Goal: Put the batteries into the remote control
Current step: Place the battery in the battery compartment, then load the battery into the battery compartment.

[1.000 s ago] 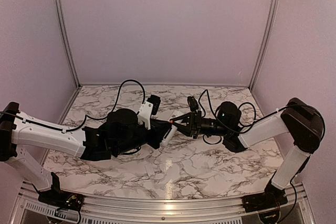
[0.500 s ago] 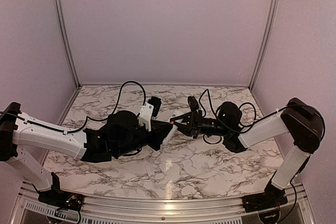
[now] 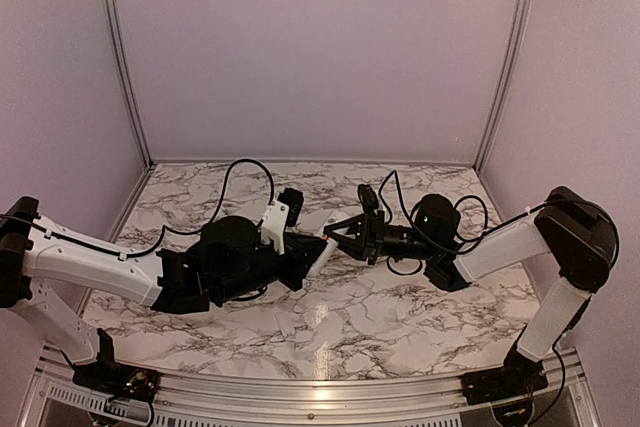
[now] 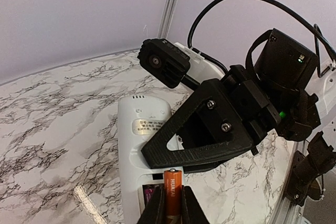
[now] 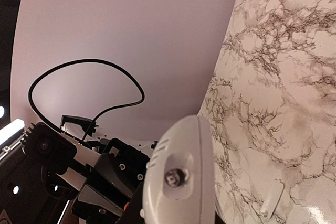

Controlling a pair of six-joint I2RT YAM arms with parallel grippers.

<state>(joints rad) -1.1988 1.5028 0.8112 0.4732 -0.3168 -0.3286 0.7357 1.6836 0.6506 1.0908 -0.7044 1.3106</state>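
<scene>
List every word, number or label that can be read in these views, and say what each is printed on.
"HUATAI": printed lengthwise on the orange battery.
Sticker on the back of the remote control: there is print, but it is too small to read.
Nothing else legible in any view.

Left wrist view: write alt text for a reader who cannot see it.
The left gripper pinches an orange battery at the open compartment in the back of the white remote control. The right gripper clamps the remote over a marble table.
</scene>
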